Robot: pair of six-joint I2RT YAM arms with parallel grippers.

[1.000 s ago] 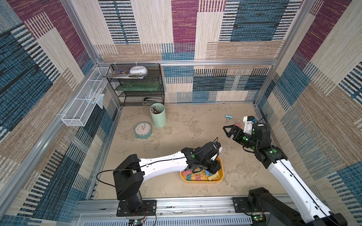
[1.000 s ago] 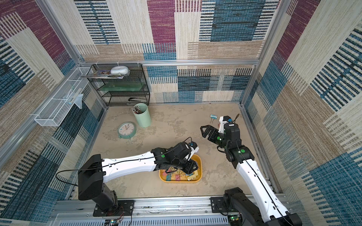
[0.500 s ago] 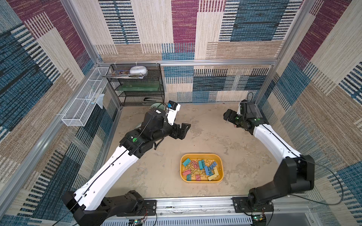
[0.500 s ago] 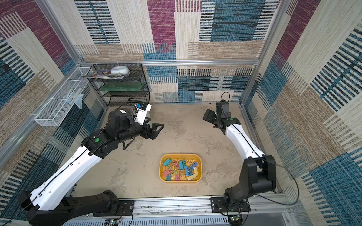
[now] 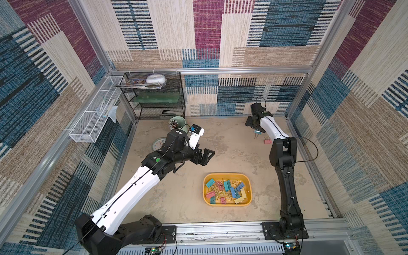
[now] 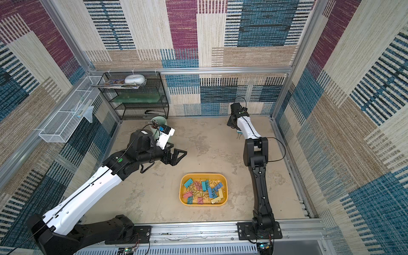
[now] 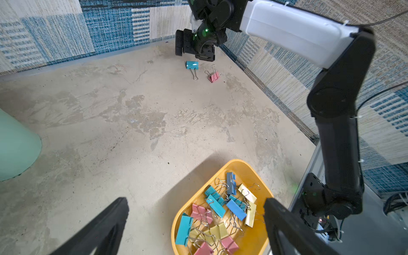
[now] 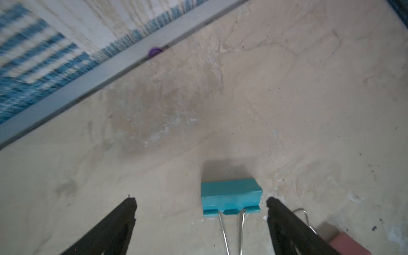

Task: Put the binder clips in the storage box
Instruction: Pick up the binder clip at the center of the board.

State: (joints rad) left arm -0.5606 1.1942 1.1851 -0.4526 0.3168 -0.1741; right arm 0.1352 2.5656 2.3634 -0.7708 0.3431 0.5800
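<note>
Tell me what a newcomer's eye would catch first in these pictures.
The yellow storage box near the front, heaped with colourful binder clips, stands out. A teal clip and a pink clip lie loose near the far right corner, the open right tool above the teal one.

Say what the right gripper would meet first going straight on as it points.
Most likely the teal clip, which lies between the open jaws of the right gripper; depth is hard to judge.

Most binder clips (image 5: 227,185) lie in the storage box (image 5: 227,174) at near centre; two loose clips (image 5: 267,141) lie far right, the pen cup (image 5: 181,123) far left.
</note>
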